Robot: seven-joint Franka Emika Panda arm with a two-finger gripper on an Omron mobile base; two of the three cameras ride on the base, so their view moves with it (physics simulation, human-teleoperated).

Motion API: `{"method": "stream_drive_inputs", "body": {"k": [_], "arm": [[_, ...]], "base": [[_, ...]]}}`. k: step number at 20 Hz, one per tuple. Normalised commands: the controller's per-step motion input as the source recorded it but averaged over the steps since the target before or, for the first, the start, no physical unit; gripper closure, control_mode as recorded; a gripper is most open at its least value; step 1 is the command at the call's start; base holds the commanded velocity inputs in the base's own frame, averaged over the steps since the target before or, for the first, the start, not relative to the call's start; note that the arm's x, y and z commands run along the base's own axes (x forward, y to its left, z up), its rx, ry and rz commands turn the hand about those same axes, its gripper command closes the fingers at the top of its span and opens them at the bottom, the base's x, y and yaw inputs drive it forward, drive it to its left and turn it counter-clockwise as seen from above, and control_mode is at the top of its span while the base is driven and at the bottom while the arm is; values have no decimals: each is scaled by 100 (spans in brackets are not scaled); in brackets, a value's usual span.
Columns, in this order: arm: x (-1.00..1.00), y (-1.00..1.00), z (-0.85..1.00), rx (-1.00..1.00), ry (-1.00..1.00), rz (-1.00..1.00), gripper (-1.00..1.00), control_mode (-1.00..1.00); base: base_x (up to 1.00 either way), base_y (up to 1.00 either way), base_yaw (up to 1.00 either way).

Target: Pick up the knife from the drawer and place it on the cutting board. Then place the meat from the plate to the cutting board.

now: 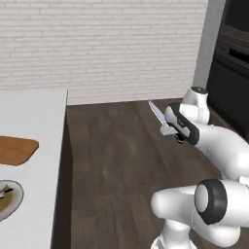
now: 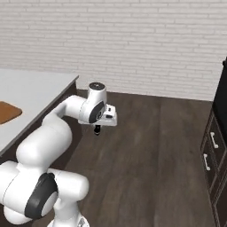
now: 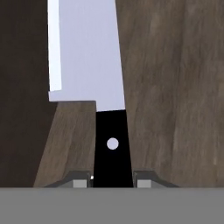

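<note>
Black handle clamped in our end effector (image 3: 112, 181), the knife (image 3: 87, 52) rides over the floor, blade pointing ahead. We judge it stiff, light and slick, best held by that handle. Cutting board (image 1: 14, 150) waits on the counter (image 1: 34, 112) beside the plate (image 1: 8, 199)

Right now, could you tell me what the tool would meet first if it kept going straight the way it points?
Probably the dark wood floor. The tool, shut on the knife, points down past the blade at floorboards, with nothing else in line. Depth is unclear, so the blade tip would likely touch first.
</note>
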Motion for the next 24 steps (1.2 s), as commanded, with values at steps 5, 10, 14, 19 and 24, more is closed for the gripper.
{"method": "stream_drive_inputs", "body": {"k": [5,10,14,19,24], "arm": [[0,0,0,0,0,0,100,100],[0,0,0,0,0,0,100,100],[0,0,0,0,0,0,100,100],[0,0,0,0,0,0,100,100],[0,0,0,0,0,0,100,100]], "base": [[69,-14,19],[14,-3,44],[-16,0,62],[-33,-1,62],[-40,-5,61]]}}
